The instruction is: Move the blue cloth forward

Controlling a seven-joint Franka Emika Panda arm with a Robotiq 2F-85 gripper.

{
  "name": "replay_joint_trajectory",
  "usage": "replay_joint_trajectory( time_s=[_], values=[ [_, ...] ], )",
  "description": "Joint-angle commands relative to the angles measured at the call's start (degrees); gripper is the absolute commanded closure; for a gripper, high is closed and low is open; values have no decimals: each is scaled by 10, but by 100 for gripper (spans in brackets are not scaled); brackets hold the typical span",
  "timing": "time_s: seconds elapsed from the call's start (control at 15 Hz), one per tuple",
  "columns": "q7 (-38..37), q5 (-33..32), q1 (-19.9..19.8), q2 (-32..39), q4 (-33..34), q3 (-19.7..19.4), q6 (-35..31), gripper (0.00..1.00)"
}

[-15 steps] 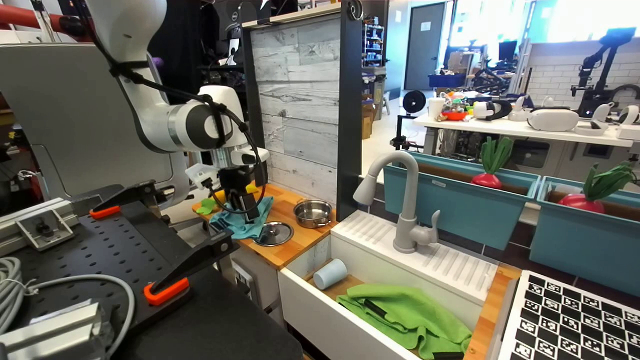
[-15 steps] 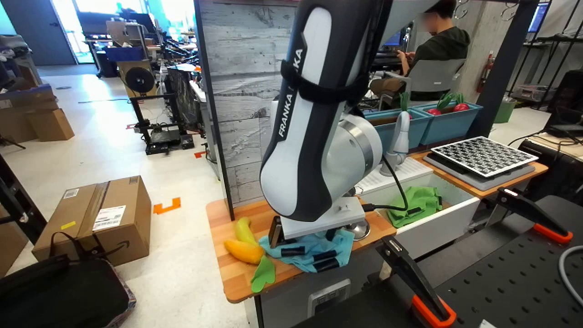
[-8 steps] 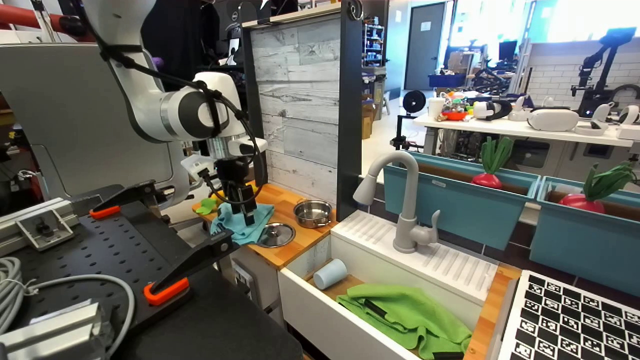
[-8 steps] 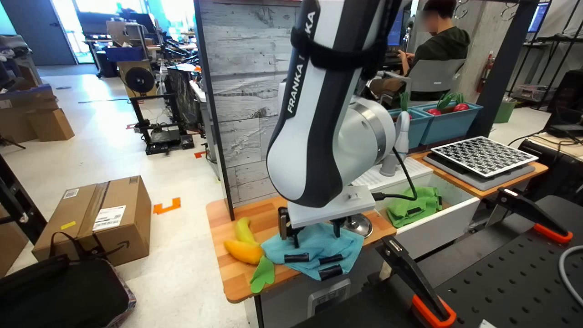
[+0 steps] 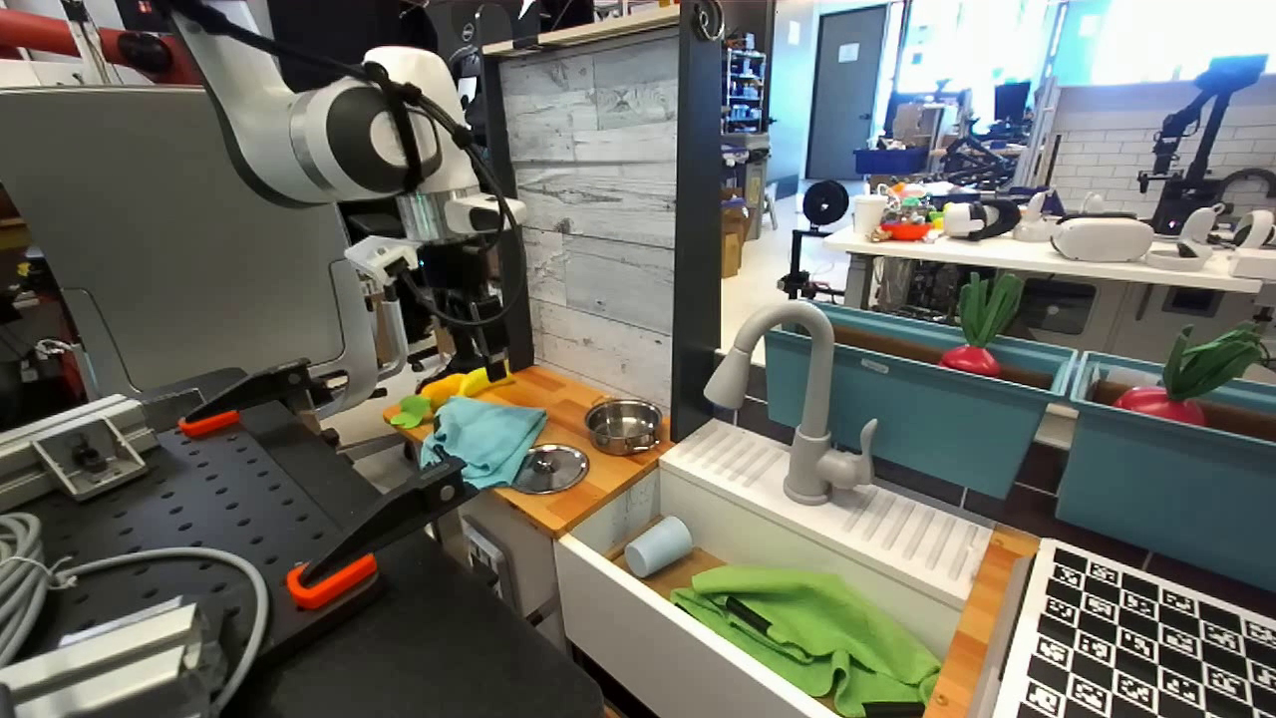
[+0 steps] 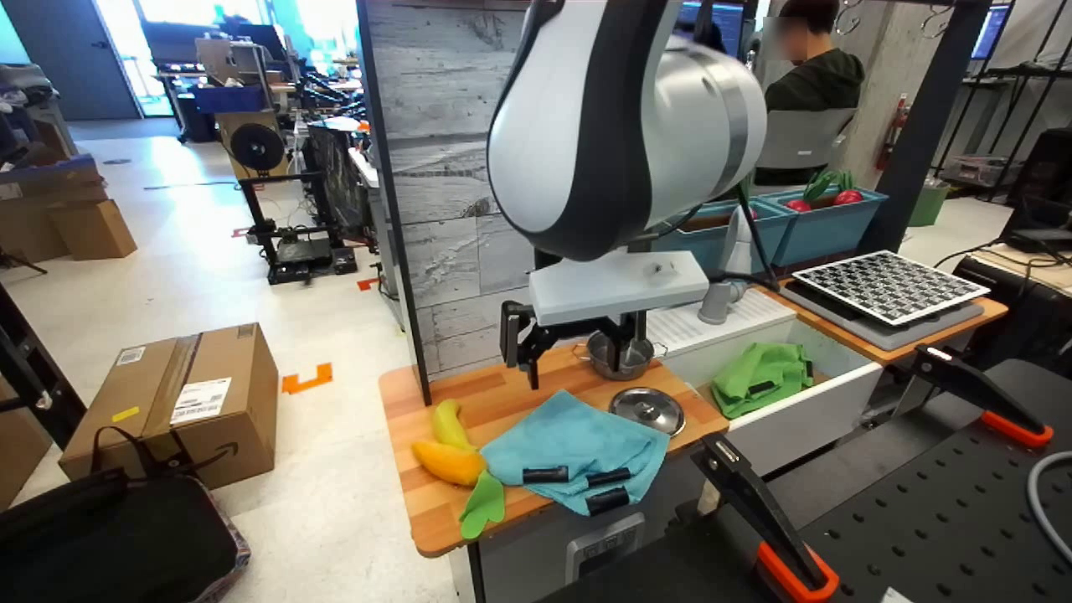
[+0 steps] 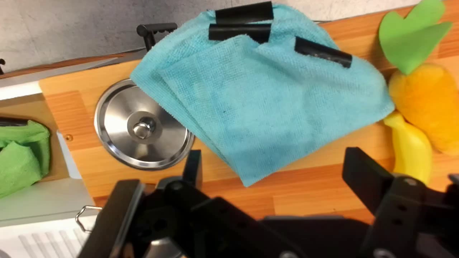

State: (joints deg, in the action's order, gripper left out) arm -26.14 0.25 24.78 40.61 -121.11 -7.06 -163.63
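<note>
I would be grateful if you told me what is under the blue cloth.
Part of the wooden counter and one edge of the steel lid run beneath the blue cloth. Anything else fully under it is covered and cannot be seen.

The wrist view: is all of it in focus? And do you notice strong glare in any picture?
Wrist view: no, the fingers look soft and dark, while the blue cloth shows its weave fairly clearly and the metal lid carries bright reflections; both exterior views: the background windows are burnt out to white.
</note>
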Motion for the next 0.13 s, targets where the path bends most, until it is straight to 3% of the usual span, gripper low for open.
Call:
replay_joint_trajectory(
  time_s=[0.0,0.07],
  values=[
    [3,-1,-3,-16,-13,2,1,0],
    [4,-1,-5,-28,-23,4,1,0]
  ],
)
